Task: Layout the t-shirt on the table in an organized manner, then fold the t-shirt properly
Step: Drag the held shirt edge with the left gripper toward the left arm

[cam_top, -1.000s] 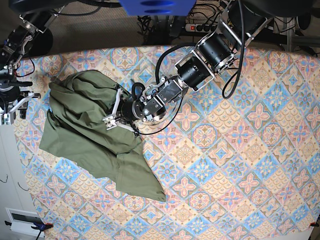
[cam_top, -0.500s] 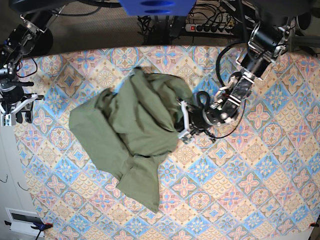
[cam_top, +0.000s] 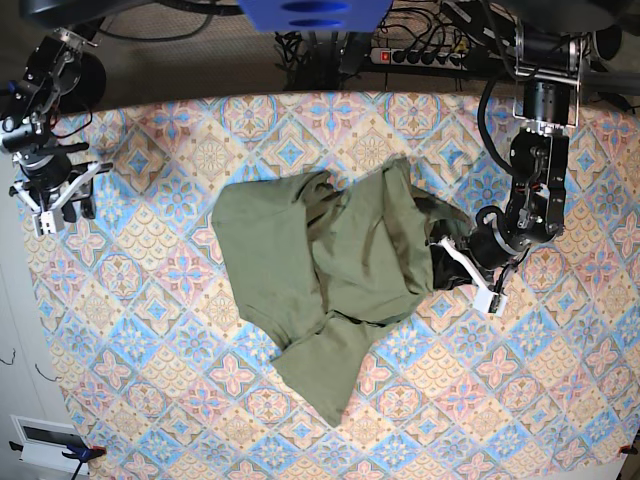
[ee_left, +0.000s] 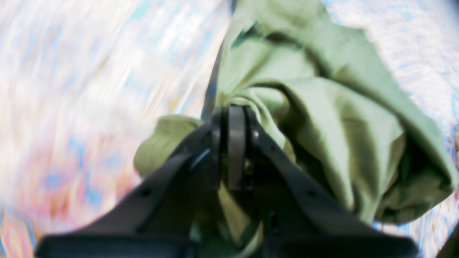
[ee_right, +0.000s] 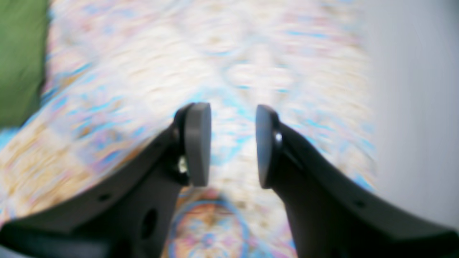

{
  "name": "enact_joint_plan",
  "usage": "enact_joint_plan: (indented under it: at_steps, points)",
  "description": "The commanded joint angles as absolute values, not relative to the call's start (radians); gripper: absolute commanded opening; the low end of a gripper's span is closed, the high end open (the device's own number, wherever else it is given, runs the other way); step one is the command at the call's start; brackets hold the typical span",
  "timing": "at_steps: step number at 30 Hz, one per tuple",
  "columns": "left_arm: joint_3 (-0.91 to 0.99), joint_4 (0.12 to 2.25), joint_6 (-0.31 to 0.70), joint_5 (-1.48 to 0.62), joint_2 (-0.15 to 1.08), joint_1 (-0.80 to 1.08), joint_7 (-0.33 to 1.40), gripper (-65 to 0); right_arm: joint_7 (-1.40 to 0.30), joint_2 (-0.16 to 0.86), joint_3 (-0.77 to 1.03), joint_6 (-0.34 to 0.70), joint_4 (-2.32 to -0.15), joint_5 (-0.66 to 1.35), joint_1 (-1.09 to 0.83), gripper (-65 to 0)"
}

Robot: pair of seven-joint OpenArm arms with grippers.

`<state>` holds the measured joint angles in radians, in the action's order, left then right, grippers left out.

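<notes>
The olive-green t-shirt (cam_top: 330, 265) lies crumpled and bunched in the middle of the table (cam_top: 520, 400), with one flap trailing toward the front. My left gripper (cam_top: 447, 266) is shut on the shirt's right edge; in the left wrist view its fingertips (ee_left: 231, 118) pinch a fold of the green cloth (ee_left: 322, 107). My right gripper (cam_top: 62, 203) is open and empty over the table's far left edge, apart from the shirt. In the right wrist view the open gripper (ee_right: 233, 143) hovers over the patterned cloth, with a bit of the shirt (ee_right: 18, 53) at top left. Both wrist views are blurred.
A power strip and cables (cam_top: 405, 55) lie on the floor behind the table's back edge. A blue part (cam_top: 312, 12) hangs over the top centre. A white box (cam_top: 45, 440) sits off the table at the lower left. The patterned cloth is bare right of the shirt.
My left gripper has dragged the shirt from the table's left side to its middle, pulling to the right. The right gripper has shifted slightly up and inward at the left edge.
</notes>
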<state>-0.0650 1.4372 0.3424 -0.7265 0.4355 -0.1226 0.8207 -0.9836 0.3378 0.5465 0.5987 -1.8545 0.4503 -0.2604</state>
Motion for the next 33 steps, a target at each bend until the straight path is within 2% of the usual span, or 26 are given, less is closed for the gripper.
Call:
enact_joint_plan:
  at_steps: [1,6,8,16,25,27,28,33]
  points:
    - [-0.03,1.478,0.352,-0.753,0.426,-0.134,0.828,-57.6,-0.958,0.361,0.547,0.591,-1.882,0.456,-0.259,-44.7]
    - [0.074,1.639,0.352,-0.762,0.39,-0.028,0.972,-34.4,-0.958,0.361,0.539,0.591,-1.885,0.456,-0.272,-44.7]
    - [0.114,1.712,0.352,-0.777,0.387,0.028,0.987,-29.6,-0.958,0.361,0.536,0.591,-1.885,0.456,-0.272,-44.7]
    - [0.128,1.817,0.352,-0.855,0.389,0.228,0.989,-29.0,-0.96,0.361,0.536,0.591,-1.885,0.456,-0.272,-44.7]
    - [0.125,1.713,0.352,-0.848,0.332,0.24,0.986,-29.2,-0.961,0.361,0.536,0.591,-1.885,0.456,-0.272,-44.7]
    - [0.124,1.712,0.352,-0.848,0.317,0.239,0.986,-32.7,-0.96,0.361,0.536,0.591,-1.885,0.456,-0.272,-44.7]
    - [0.113,1.712,0.352,-0.848,0.312,0.237,0.986,-36.6,-0.96,0.361,0.536,0.591,-1.885,0.456,-0.272,-44.7]
    - [0.05,1.693,0.352,-0.848,0.314,0.189,0.986,-61.7,-0.96,0.361,0.536,0.591,-1.885,0.456,-0.272,-44.7]
